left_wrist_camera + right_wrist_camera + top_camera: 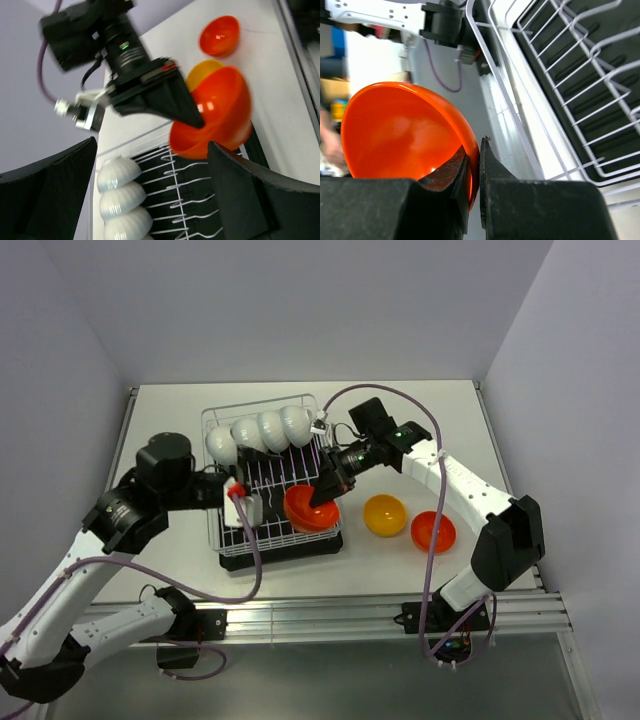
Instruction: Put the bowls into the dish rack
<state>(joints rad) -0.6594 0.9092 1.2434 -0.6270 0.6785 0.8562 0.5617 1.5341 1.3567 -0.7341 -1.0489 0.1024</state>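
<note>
Top camera looks down from above and behind me over the whole table [440,430]. Left wrist camera faces across the rack [175,182] to the red bowl [220,115], fairly near. Right wrist camera sits tight against that bowl. All share both.

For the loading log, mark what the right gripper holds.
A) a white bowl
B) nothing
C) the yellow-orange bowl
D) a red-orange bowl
D: the right gripper is shut on the rim of a red-orange bowl at the dish rack; the yellow-orange bowl sits apart on the table.
</note>
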